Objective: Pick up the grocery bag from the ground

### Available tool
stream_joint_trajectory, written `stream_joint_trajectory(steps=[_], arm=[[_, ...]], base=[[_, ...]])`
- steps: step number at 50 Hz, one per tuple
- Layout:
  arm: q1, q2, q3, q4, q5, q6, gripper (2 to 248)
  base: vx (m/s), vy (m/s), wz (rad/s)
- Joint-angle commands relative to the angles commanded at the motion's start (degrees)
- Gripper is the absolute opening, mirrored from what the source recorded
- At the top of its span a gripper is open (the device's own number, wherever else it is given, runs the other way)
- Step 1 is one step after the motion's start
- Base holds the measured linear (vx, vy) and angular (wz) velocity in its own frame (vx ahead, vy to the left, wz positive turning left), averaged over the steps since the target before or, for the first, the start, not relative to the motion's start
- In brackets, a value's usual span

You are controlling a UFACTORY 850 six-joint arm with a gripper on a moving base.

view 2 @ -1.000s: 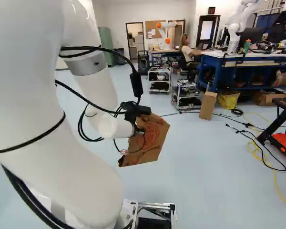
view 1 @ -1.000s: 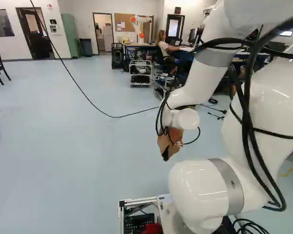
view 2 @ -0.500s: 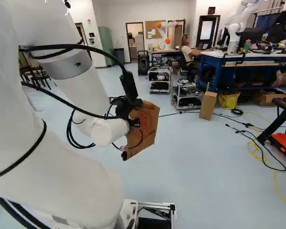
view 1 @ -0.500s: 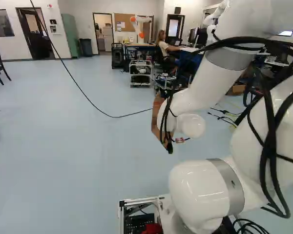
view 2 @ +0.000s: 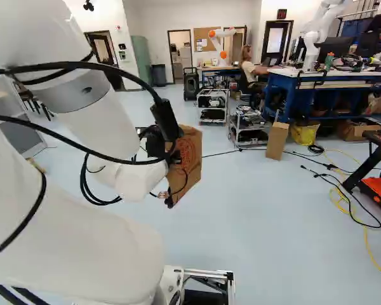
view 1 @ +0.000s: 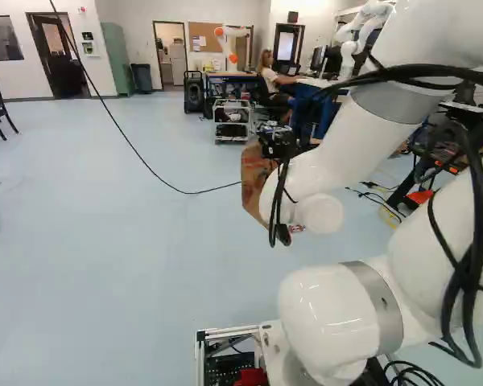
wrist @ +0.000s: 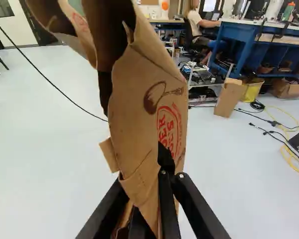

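Brown paper grocery bag (wrist: 139, 94) is up off the floor (view 1: 145, 281), pinched betw. the closed-in fingers of the gripper (wrist: 163, 172) on the lone white arm (view 2: 105, 127). Bag lies on the gripper's far side, long axis approx. upright, so next move is prob. a steady hold or slight lift. Red round print (wrist: 169, 130) w/ lettering marks its right face.

My rounded arm (view 1: 346, 153) is glossy white — a grey band (view 2: 82, 94) behind my black gripper (view 2: 172, 159). Black cables (view 2: 70, 65) loop nearby.
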Motion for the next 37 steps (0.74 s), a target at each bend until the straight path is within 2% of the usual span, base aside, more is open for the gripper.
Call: stream_joint_trajectory(steps=[37], arm=[[0.1,0.7,0.3,-0.6,0.6,0.0,22]], base=[[0.0,0.0,0.0]])
